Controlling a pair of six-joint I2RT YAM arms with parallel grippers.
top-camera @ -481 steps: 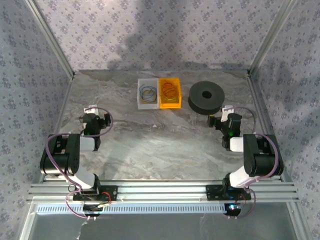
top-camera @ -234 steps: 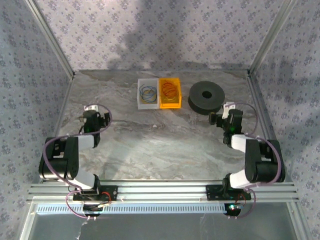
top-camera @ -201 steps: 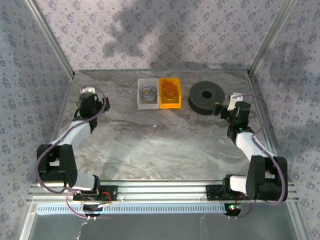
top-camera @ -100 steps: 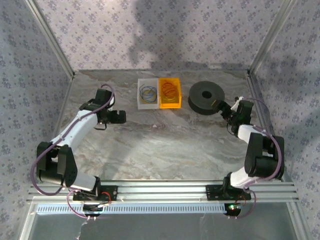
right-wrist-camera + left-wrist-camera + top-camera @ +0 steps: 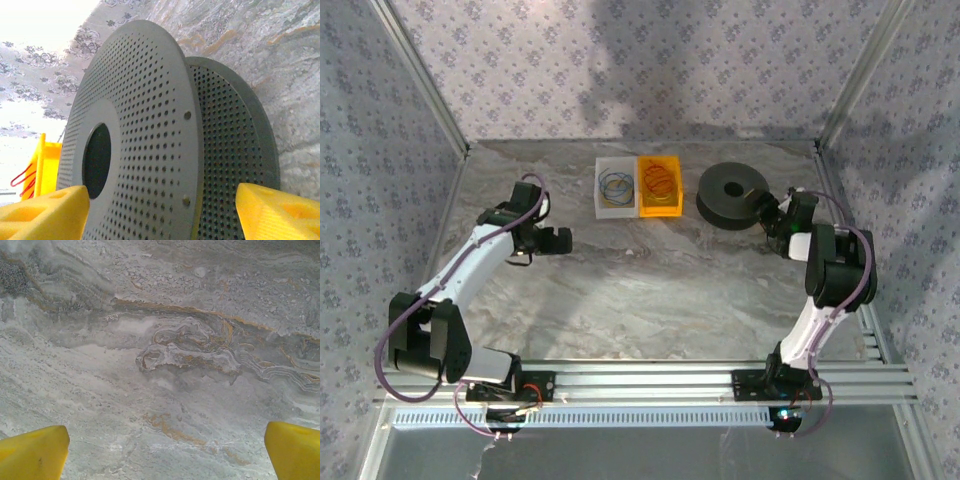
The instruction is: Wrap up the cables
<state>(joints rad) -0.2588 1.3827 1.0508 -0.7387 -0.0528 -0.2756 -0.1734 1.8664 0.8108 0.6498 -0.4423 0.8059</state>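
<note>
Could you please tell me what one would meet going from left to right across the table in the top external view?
left gripper → white bin with the blue and yellow wire loops → yellow bin holding the cables → black spool → right gripper

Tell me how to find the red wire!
Look at the far middle of the marble table, where two bins sit side by side. The red-orange cables lie coiled in the orange bin, nearer the black spool; the white bin's loops are blue and yellow.
</note>
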